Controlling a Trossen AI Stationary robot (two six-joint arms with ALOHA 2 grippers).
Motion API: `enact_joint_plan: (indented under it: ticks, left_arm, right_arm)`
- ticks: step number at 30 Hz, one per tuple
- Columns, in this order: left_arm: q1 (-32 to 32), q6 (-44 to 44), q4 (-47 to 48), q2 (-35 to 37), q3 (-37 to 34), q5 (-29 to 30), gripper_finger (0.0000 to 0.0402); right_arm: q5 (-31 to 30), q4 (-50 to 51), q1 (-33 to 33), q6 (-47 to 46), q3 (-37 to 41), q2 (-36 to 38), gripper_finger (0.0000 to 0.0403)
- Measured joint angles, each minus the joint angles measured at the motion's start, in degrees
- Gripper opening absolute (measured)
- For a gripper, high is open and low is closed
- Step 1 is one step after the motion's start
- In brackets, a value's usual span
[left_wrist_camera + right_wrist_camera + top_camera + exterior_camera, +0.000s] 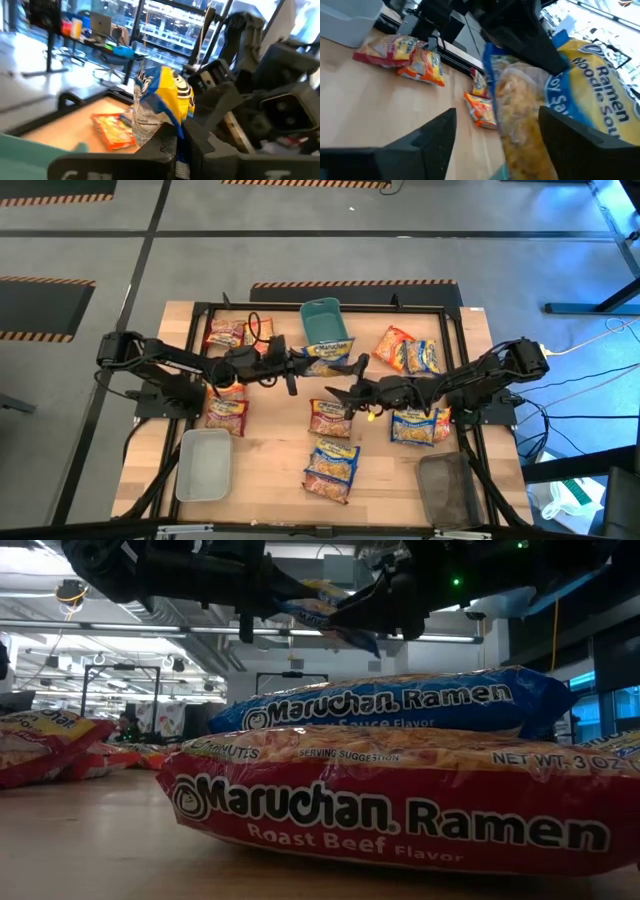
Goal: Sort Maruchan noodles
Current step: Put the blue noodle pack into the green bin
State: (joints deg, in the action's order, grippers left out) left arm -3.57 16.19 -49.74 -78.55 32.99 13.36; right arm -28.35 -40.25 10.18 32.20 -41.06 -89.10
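- Our left gripper [292, 367] was clamped on a blue-and-yellow packet [327, 357], lifted just short of the teal tray [322, 319].
- Our right gripper [345, 395] waited nearby, fingers apart.
- All three trays empty; other packets [333, 468] still scattered.

High view: we look straight down on the whole table [280, 470], from far off.
Low view: we sit at table-top height, facing level into the room, very near a red packet [400, 810].
Left wrist view: close on a blue-and-yellow packet [162, 100].
Right wrist view: faces the same packet from the opposite side.
Shared: that packet, mid-frame.
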Motion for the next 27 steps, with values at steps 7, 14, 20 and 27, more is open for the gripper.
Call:
enact_joint_plan:
  ticks: [7, 14, 20, 27]
  left_arm:
    - [0.0, -15.4, 7.8, 5.3, 0.0, 0.5, 0.0002]
    - [1.8, -28.2, 21.9, 8.7, 0.0, 0.0, 0.0002]
    - [2.2, -33.4, 30.6, 8.8, -0.1, 0.0, 0.0002]
    - [2.6, -36.3, 29.1, 8.8, -0.1, -5.6, 0.0002]
  right_arm:
    - [1.8, 1.2, 2.7, -6.0, 0.0, 0.6, 0.0273]
    - [12.9, 4.4, 0.1, -15.8, 0.0, 2.2, 0.0264]
    - [19.9, 2.4, -6.3, -18.6, -1.1, 2.8, 0.0264]
    - [17.4, 4.9, -11.1, -19.6, -3.7, 2.8, 0.0264]
